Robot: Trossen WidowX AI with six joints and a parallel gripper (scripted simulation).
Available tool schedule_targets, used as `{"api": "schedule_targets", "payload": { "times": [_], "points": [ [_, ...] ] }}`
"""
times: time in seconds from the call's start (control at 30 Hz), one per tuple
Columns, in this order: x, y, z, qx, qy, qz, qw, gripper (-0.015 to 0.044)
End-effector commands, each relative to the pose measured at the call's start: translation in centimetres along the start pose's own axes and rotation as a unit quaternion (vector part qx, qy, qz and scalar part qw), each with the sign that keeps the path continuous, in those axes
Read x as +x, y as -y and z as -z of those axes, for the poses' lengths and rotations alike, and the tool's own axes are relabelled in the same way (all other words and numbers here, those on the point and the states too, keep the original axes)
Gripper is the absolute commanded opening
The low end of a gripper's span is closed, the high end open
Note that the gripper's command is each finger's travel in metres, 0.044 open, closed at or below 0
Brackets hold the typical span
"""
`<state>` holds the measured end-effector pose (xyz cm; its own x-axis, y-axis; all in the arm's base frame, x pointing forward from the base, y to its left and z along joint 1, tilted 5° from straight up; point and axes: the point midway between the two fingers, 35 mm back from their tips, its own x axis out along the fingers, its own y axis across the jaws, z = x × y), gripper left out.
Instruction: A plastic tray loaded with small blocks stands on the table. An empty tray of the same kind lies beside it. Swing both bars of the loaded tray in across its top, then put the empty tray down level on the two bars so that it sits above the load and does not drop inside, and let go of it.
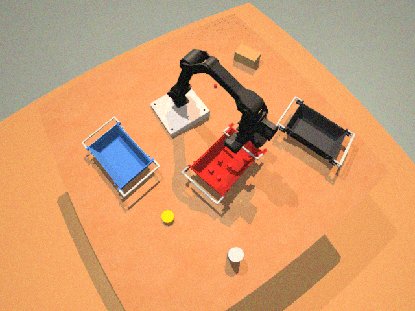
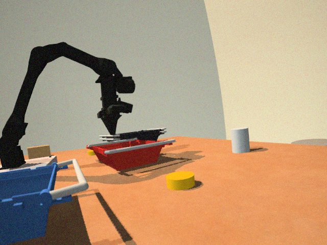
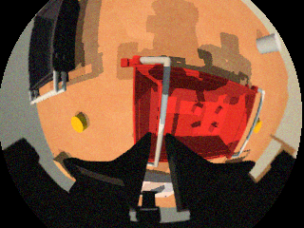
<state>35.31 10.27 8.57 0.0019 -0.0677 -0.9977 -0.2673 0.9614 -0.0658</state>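
Evidently in: near bar folded over the load, far bar outstanding.

Finding 1, position. The near bar (image 1: 250, 152) (image 2: 113, 142) (image 3: 163, 104) lies across the red tray (image 1: 208, 152) (image 2: 137, 158) (image 3: 142, 100), inboard of its end wall and low at rim level. Its long axis runs crosswise to the tray's length. The small blocks (image 1: 220, 162) (image 3: 197, 108) sit on the tray floor.

Finding 2, pincer. The gripper (image 1: 239, 144) (image 2: 113, 133) (image 3: 158, 136) points down close to that bar — fingertips narrowly parted, nothing judged to be gripped. Contact with the bar cannot be confirmed.

Finding 3, governing relation. The far bar (image 1: 201, 187) (image 2: 139, 147) (image 3: 261, 102) stands outboard at the opposite end, parallel to the near one; from the gripper it lies beyond the blocks, along the tray's length. The single arm must serve both ends. Recommended: rise, traverse lengthwise, come down outside that bar and push inward.

Finding 4, empties. The blue tray (image 1: 133, 144) (image 2: 23, 218) and black tray (image 1: 325, 120) (image 2: 139, 136) (image 3: 45, 43) flank the red one — neither is stacked. Risk: dragging the near bar back out on departure.
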Motion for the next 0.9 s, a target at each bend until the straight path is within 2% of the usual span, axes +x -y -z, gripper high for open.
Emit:
{"api": "schedule_targets", "payload": {
  "times": [0.0,0.33,0.6,0.63,0.77,0.87],
  "points": [
    [0.0,0.0,0.0,0.000,0.001,0.000,1.000,0.0084],
    [-0.5,0.0,-0.1,0.000,0.001,0.000,1.000,0.0084],
    [-8.3,0.0,0.2,0.000,0.000,0.000,1.000,0.0084],
    [-5.2,0.2,-0.1,0.008,-0.005,0.000,1.000,0.0084],
    [-4.8,3.1,-1.0,0.207,-0.004,0.001,0.978,0.0084],
    [-4.4,5.9,-1.6,0.381,-0.002,0.001,0.925,0.0084]
  ]
}}
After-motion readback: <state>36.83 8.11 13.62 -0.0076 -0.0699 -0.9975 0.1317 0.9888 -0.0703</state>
